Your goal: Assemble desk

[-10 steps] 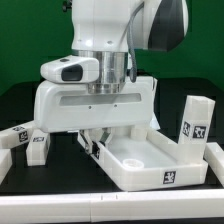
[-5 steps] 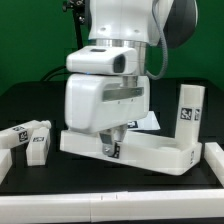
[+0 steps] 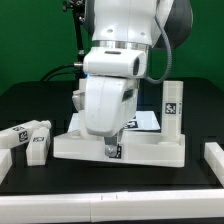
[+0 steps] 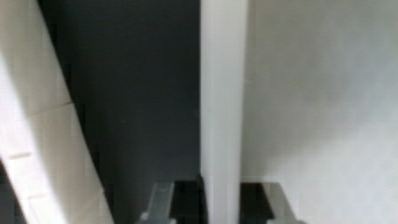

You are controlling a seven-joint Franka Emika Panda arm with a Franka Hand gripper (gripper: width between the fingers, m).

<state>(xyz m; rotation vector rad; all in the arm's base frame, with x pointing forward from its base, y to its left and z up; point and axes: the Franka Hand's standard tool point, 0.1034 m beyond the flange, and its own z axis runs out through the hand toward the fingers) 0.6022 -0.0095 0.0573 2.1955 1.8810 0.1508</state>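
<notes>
White desk top | jaws pinching its rim | leg upright at exterior view's right

The arm is glossy white, built of fat rounded shells with soft highlights. High on the side toward the tabletop's right edge, one joint ends in a dark grey cap. A thin black cable runs down its other side. At the wrist sits a rounded white block with a grey seam under it. The tool has a broad, boxy white body with smooth faces. Its two fingers are dark grey and flat-sided in the wrist view; screws or markings cannot be made out.
</notes>
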